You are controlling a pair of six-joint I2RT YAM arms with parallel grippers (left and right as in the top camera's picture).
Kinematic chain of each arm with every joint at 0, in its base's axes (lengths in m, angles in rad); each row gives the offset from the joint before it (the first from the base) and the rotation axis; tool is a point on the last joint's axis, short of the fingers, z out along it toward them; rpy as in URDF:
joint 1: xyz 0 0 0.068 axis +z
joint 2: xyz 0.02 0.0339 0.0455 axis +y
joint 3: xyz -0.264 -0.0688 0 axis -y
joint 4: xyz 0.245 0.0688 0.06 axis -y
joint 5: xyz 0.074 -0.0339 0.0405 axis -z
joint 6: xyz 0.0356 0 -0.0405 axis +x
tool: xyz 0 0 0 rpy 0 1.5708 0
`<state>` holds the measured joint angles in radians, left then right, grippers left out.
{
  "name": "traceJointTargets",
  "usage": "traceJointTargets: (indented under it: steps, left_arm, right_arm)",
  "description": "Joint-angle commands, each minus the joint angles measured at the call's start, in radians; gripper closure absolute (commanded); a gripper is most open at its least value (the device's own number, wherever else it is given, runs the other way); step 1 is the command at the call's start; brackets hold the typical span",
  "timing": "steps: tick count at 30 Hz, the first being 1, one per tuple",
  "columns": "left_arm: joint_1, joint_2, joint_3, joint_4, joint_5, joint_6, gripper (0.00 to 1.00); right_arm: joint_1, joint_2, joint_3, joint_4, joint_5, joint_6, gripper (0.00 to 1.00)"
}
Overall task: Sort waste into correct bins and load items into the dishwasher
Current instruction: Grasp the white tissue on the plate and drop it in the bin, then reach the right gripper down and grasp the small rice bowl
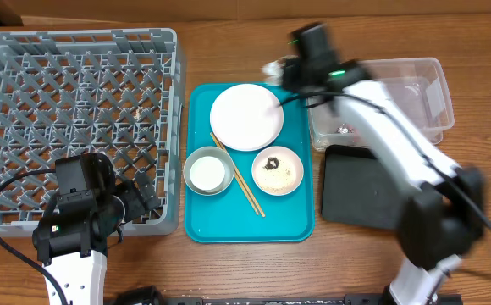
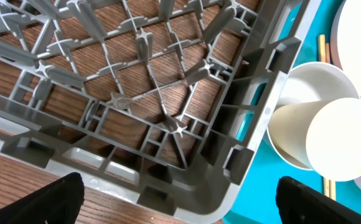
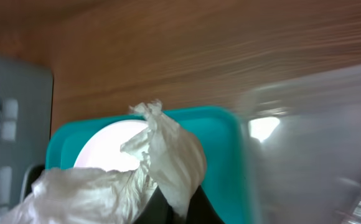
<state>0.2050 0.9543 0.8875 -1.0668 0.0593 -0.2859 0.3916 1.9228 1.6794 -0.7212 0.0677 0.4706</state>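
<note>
The right pincer (image 3: 179, 208) is clenched on the white tissue (image 3: 149, 165) above a corner of the teal tray (image 3: 227, 127), so I think it must next swing over the clear tub (image 1: 442, 93) and let go; the left pincer (image 2: 179, 198) hangs open.

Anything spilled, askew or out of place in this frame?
Nothing spilled. The small pinkish bowl on the large teal serving tray holds white rice grains and a small brown food lump; two thin wooden chopsticks lie diagonally beside it. The right pincer grips a crumpled white tissue.
</note>
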Motion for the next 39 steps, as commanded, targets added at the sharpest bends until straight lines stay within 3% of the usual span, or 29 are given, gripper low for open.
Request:
traceJointTargets:
  steps: [1, 6, 7, 10, 11, 20, 27, 34, 39]
  left_arm:
    - [0.005, 0.001, 0.021, 0.003, 0.003, -0.006, 0.0]
    - [0.004, 0.001, 0.021, 0.005, 0.003, -0.006, 0.0]
    - [0.004, 0.001, 0.021, 0.006, 0.003, -0.006, 0.0]
    - [0.004, 0.001, 0.021, 0.006, 0.004, -0.006, 0.0]
    - [0.004, 0.001, 0.021, 0.006, 0.004, -0.006, 0.0]
    - [0.004, 0.001, 0.021, 0.001, 0.004, -0.006, 0.0]
    - [0.004, 0.001, 0.021, 0.001, 0.005, -0.006, 0.0]
    - [0.004, 0.001, 0.021, 0.001, 0.004, -0.006, 0.0]
    - [0.004, 0.001, 0.021, -0.004, 0.004, -0.006, 0.0]
  right_arm:
    - [-0.11, -0.077, 0.011, -0.126, 0.027, 0.003, 0.96]
    - [-0.201, -0.069, -0.008, -0.296, 0.021, 0.001, 0.94]
    - [-0.213, -0.069, -0.011, -0.309, 0.021, -0.006, 0.85]
    - [-0.233, -0.079, -0.007, -0.323, 0.014, -0.041, 0.35]
    - [-0.238, -0.091, 0.0, -0.331, 0.004, -0.057, 0.32]
    - [-0.224, -0.294, 0.005, -0.517, -0.071, -0.082, 0.33]
    - [-0.017, -0.422, -0.109, -0.553, -0.073, -0.116, 0.33]
    - [0.274, -0.389, -0.272, -0.372, -0.069, -0.13, 0.36]
    - [0.369, -0.322, -0.391, -0.175, -0.069, -0.129, 0.41]
